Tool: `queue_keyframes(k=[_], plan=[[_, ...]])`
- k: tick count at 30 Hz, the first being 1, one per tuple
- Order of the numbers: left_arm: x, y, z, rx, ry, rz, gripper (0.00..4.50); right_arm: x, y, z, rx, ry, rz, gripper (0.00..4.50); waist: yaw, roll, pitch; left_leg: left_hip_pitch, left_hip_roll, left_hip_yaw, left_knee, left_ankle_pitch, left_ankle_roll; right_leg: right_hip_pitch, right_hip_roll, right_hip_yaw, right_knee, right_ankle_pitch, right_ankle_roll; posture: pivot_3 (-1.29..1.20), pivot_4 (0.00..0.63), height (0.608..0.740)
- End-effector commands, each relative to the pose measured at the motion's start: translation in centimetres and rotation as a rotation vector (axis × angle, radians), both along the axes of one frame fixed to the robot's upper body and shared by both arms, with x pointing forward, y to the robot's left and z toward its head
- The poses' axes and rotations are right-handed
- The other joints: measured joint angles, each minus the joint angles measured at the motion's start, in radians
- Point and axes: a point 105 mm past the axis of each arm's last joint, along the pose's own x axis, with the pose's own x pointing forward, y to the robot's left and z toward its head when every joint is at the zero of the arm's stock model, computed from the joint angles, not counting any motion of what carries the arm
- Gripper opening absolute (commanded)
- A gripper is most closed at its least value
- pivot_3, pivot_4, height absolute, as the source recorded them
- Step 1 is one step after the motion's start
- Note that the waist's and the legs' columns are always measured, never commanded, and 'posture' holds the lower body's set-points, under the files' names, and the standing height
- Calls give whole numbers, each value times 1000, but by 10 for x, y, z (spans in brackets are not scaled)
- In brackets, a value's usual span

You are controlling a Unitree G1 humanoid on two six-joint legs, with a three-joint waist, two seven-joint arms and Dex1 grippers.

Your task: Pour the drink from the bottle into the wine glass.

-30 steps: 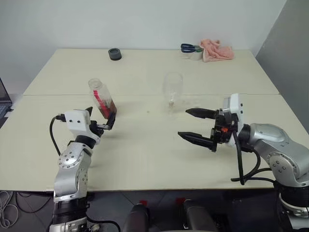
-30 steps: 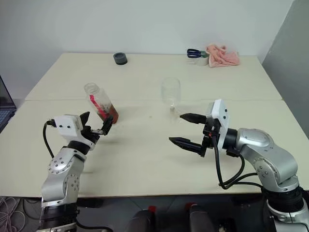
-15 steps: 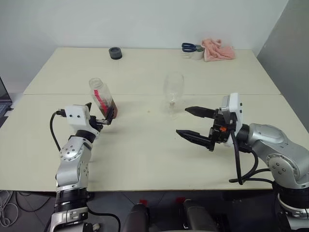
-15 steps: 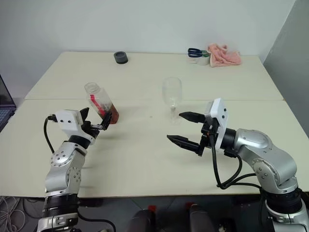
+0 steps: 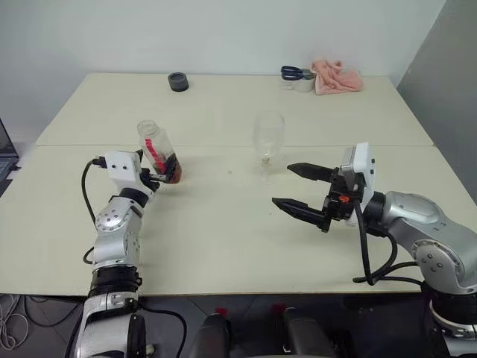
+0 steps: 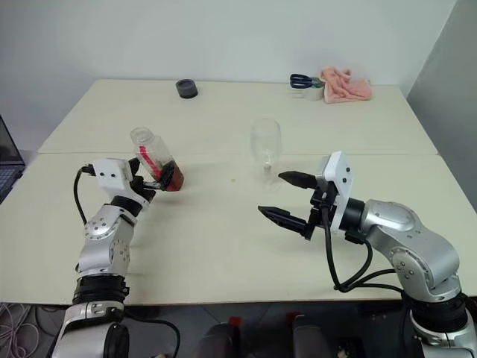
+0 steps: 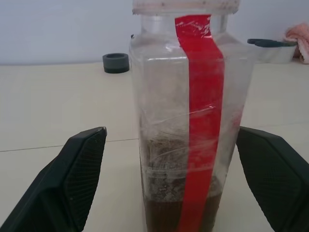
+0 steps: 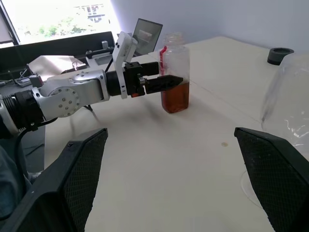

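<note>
Since the earlier frame, left claw [image 5: 159,179] has advanced to straddle the bottle [image 5: 159,151] on the worktop [image 5: 223,224]; wine glass [image 5: 267,139] stands well apart. Left wrist view: jaws wide, flanking the bottle, gripping nothing. Light, smooth plastic; judged best taken low. Right wrist view: right claw [image 5: 300,191] wide open, empty.
</note>
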Motion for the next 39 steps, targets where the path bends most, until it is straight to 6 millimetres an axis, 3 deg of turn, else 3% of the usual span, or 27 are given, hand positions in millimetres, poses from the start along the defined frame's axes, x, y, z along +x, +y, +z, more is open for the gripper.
queue_keyframes(k=[1,8,10,16,23,29,39], plan=[[5,1,9,35,-42,-6,4092,-6,0,12,17,-50,2,4500,-1,0,0,0,0,0,0,0,0,0,0,0,0,0,0,0,150,740],[9,1,10,36,-54,-31,1975,-8,-1,12,23,-45,-13,4500,0,0,0,0,0,0,0,0,0,0,0,0,0,0,0,0,150,740],[9,2,10,38,-56,-30,1693,-8,-1,12,25,-45,-18,4500,0,0,0,0,0,0,0,0,0,0,0,0,0,0,0,0,150,740],[13,-4,20,90,-73,-35,1688,-6,-4,14,32,-56,-47,4500,0,0,0,0,0,0,0,0,0,0,0,0,1,0,0,0,150,740],[29,-45,76,323,-189,-140,1688,10,-17,16,46,-110,-190,4500,3,-1,1,-2,-1,-1,1,0,0,0,0,-1,1,0,1,0,150,740],[38,-80,100,524,-253,-266,1688,34,-31,14,67,-189,-374,4500,1,-1,1,-2,-1,0,0,0,0,-2,0,0,1,1,1,0,150,740],[47,-110,129,774,-352,-333,1688,59,-28,25,130,-273,-467,4500,-4,-1,1,-15,-2,4,3,3,-5,-22,0,4,14,1,0,0,150,740]])
